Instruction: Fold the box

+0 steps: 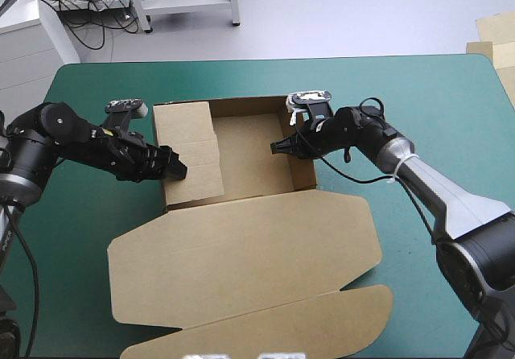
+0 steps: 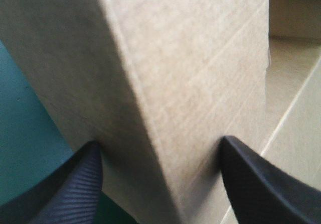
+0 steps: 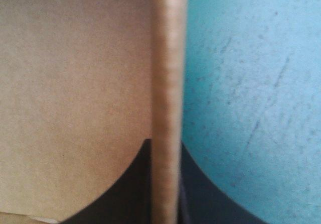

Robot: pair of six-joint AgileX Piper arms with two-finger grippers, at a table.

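Observation:
The brown box [image 1: 249,162] stands as an open tray at the table's middle, its lid [image 1: 241,246] lying flat toward the near edge. The tray's left wall [image 1: 190,154] leans inward as a broad folded panel. My left gripper [image 1: 174,169] is at that wall's near outer corner; in the left wrist view its black fingers [image 2: 261,184] stand apart, open, astride the folded wall [image 2: 190,73]. My right gripper [image 1: 282,145] reaches in over the tray's right wall [image 1: 304,166]. In the right wrist view that gripper [image 3: 165,146] is shut on the wall's top edge [image 3: 168,58].
The teal-green cover [image 1: 418,93] lies bare around the box. Pale sheets of more board [image 1: 494,35] show beyond the table's far right corner. The lid's rounded flap [image 1: 265,327] reaches close to the near edge.

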